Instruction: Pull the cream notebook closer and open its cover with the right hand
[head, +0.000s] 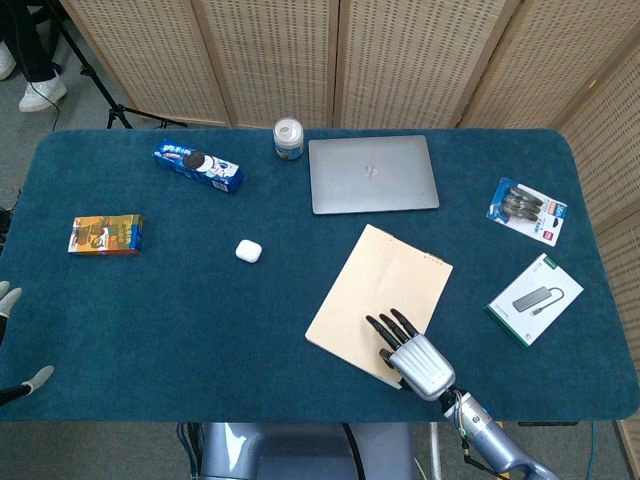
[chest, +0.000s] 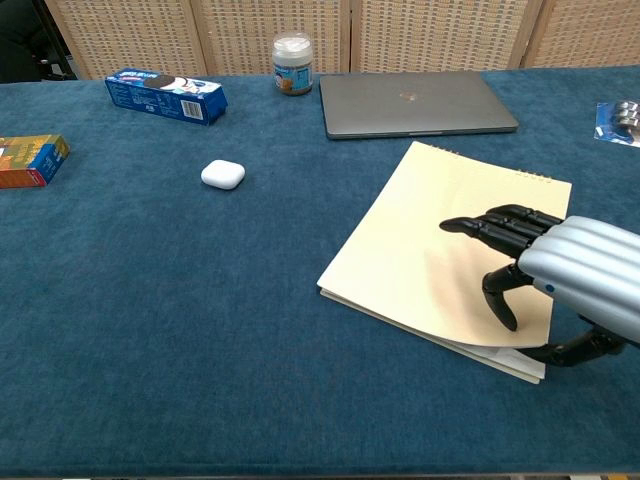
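right hand (chest: 560, 275) is laid flat, fingers spread, on cream notebook (chest: 440, 250), thumb under the cover's near right corner; pad slip would stall it.

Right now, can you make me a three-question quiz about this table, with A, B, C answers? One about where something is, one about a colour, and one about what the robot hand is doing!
1. Where is the white earbud case?
A. On the laptop
B. On the bare cloth, left of the cream notebook
C. Inside the jar

2. What colour is the cookie box?
A. Blue
B. Red
C. Green

3. What is the right hand doing?
A. Holding the jar
B. Resting its fingers on the notebook
C. Lifting the laptop lid

Answers:
1 B: the case sits alone on the blue cloth, apart from the cream notebook.
2 A: the box by the far edge is blue with cookies printed on it.
3 B: the dark fingers lie spread on the cover, which is bent up at its near right corner.
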